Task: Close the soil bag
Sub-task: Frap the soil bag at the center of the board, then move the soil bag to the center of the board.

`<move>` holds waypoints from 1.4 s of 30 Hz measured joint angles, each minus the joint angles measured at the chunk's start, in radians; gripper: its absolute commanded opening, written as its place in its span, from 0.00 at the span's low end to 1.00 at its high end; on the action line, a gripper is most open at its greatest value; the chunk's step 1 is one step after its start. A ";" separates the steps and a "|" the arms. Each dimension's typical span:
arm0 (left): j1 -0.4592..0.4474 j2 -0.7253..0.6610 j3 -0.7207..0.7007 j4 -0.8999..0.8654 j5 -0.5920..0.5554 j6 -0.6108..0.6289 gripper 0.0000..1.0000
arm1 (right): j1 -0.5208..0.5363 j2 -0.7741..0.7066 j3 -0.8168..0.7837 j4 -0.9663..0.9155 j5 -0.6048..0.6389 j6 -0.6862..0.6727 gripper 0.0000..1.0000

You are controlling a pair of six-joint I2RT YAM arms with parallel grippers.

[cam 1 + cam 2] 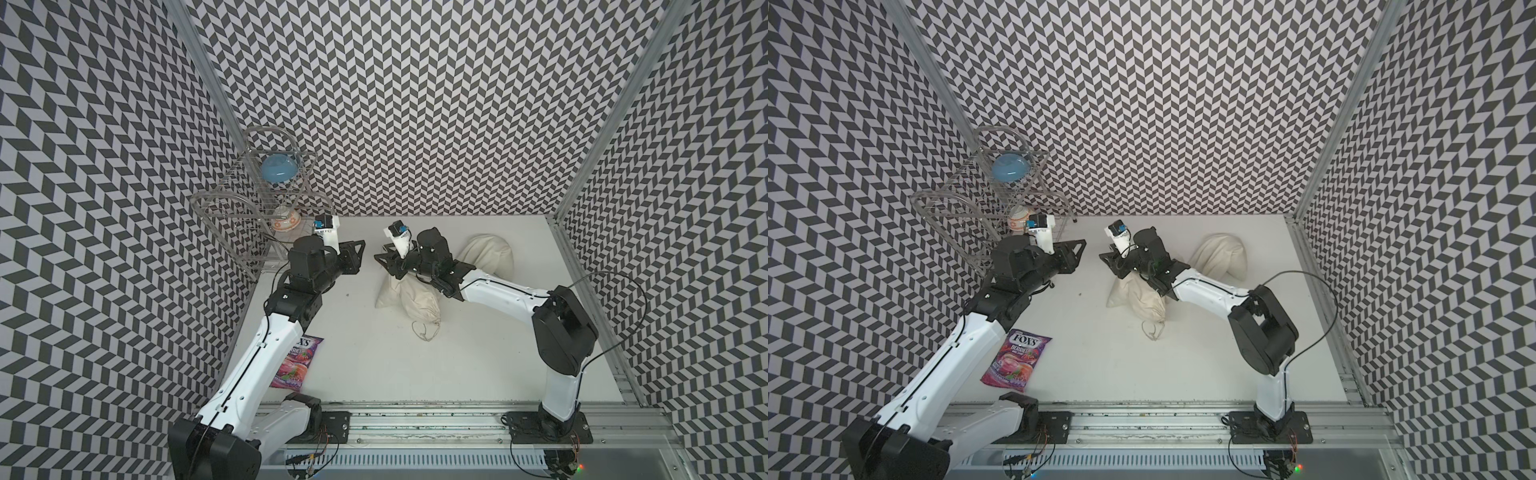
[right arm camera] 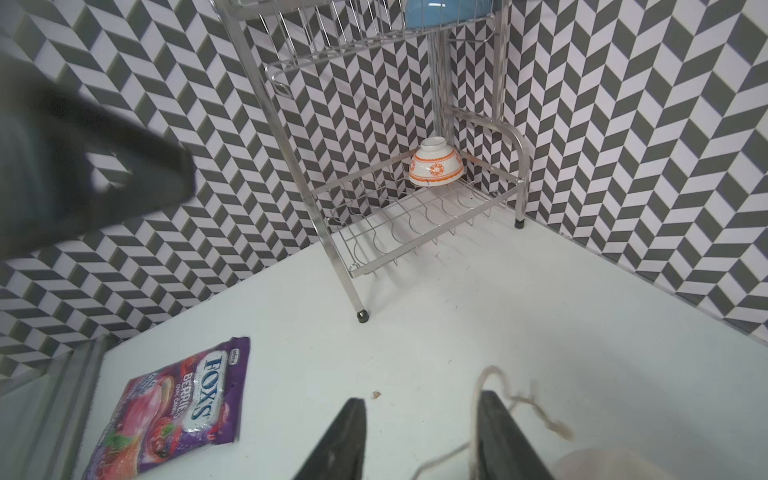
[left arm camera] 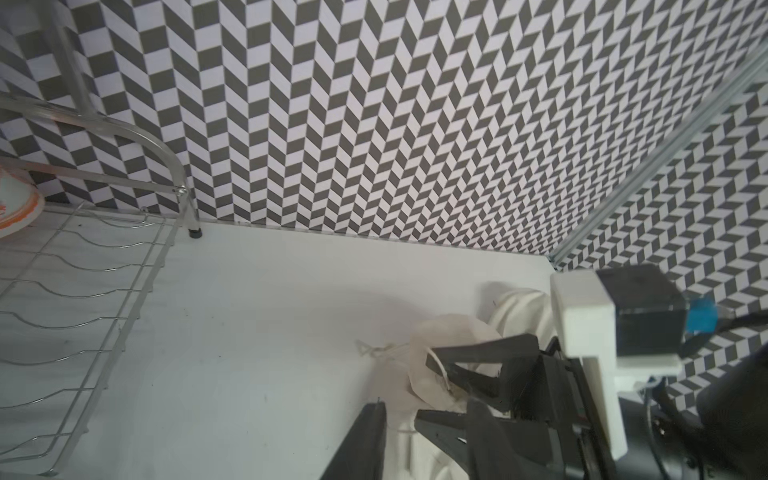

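Edges: white table (image 1: 478, 365) is boxed by chevron walls (image 1: 415, 104) on 3 sides, with an aluminium rail (image 1: 415, 419) along the front edge. Open room is front-centre and front-right of the table. The dish rack (image 1: 257, 216) fills the back-left corner.

The left arm comes up from the front-left base with the forearm angled inward. Its wrist is bent so the left gripper (image 1: 357, 253) points sideways toward the centre, above the table and just beside the rack. Finger gap: about a third open.

The right arm has its elbow high at the right side and its forearm runs in over the table. The right gripper (image 1: 380, 262) faces the left one, tips near but apart. Its fingers (image 2: 353, 432) stand apart with table showing between them, nothing pinched. The drawstring (image 2: 523, 403) drapes past 1 fingertip; contact unclear.

Task item: the soil bag (image 1: 409, 297), cream cloth, lies mid-table under the right wrist. Its gathered end points toward the front and the string trails loose on the table.

Around it:
- 2nd cream sack (image 1: 488, 253) sits behind, back right, partly hidden by the right forearm.
- blue bowl (image 1: 279, 169) is on the rack's upper tier.
- orange-patterned bowl (image 2: 435, 164) is upside down on the lower tier.
- candy pouch (image 1: 1017, 359) lies flat at front left, beside the left forearm.
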 measured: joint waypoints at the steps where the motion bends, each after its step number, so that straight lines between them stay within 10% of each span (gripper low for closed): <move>1: -0.020 -0.001 -0.010 0.012 -0.008 -0.007 0.46 | -0.007 -0.037 -0.019 -0.014 0.009 -0.004 0.69; 11: -0.350 0.159 0.060 0.108 -0.185 -0.002 0.68 | -0.175 -0.547 -0.383 0.000 0.305 0.041 0.93; 18: -0.481 0.496 0.211 0.208 -0.199 0.013 0.80 | -0.370 -0.616 -0.707 -0.005 0.412 0.208 1.00; 27: -0.379 0.809 0.246 0.223 -0.187 0.006 0.85 | -0.425 -0.520 -0.805 0.024 0.335 0.320 1.00; 39: -0.063 0.719 0.011 0.442 -0.138 -0.062 0.88 | -0.430 -0.138 -0.631 0.086 0.200 0.388 1.00; 42: -0.050 0.689 -0.029 0.466 -0.144 -0.069 0.89 | -0.430 -0.069 -0.585 0.094 0.172 0.397 0.87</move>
